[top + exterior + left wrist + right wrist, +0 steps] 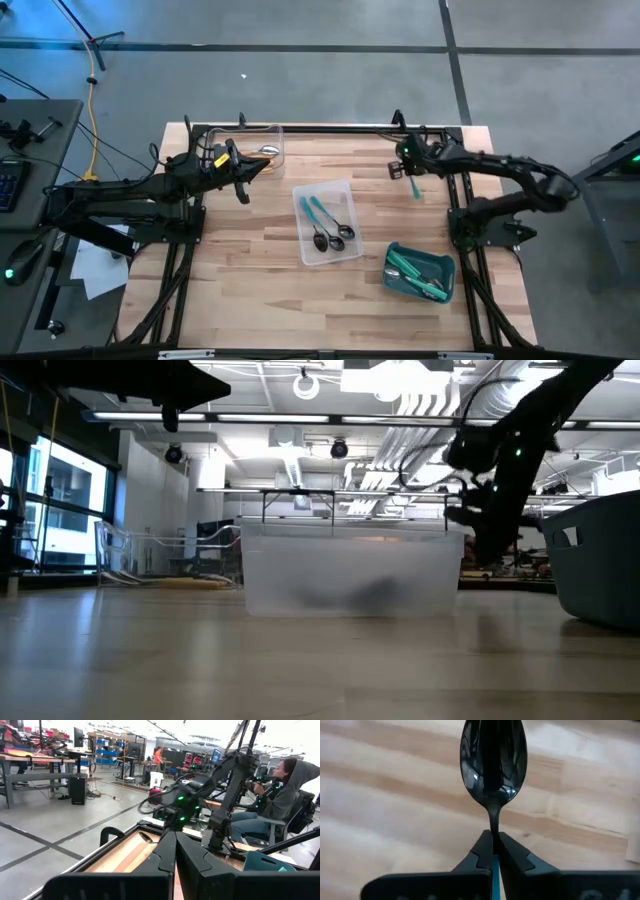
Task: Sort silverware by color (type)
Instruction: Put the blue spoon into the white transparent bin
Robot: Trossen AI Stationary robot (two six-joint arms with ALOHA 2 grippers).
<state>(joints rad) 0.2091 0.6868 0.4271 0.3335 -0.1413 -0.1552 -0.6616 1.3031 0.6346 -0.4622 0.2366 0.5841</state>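
My right gripper (pixel 403 170) is over the table's far right part, shut on a teal-handled spoon (pixel 493 760). The spoon's shiny bowl sticks out ahead of the fingers and its teal handle (pixel 414 187) runs back behind them. My left gripper (pixel 175 855) is shut and level, holding nothing, beside a clear tray (pixel 262 135) at the far left with an orange-handled spoon (pixel 266 152) in it. Three teal-handled spoons (pixel 328 228) lie in the middle clear tray (pixel 345 192). More spoons (pixel 415 272) lie in the teal bin (pixel 395 250). My right gripper pinches the spoon's thin neck (pixel 493 834), just behind the bowl, between its two fingertips. The fingers slant steeply down from above and lie along the spoon. The bowl (pixel 493 760) faces the wrist camera above the bare wood; the teal handle (pixel 494 870) passes back between the fingers.
The black frame rail (pixel 330 128) runs along the table's far edge. Bare wood lies along the near edge and at the left (pixel 240 290). In the low view the middle tray (pixel 350 575) and the bin (pixel 600 560) stand ahead. A seated person (pixel 285 795) is beyond the table.
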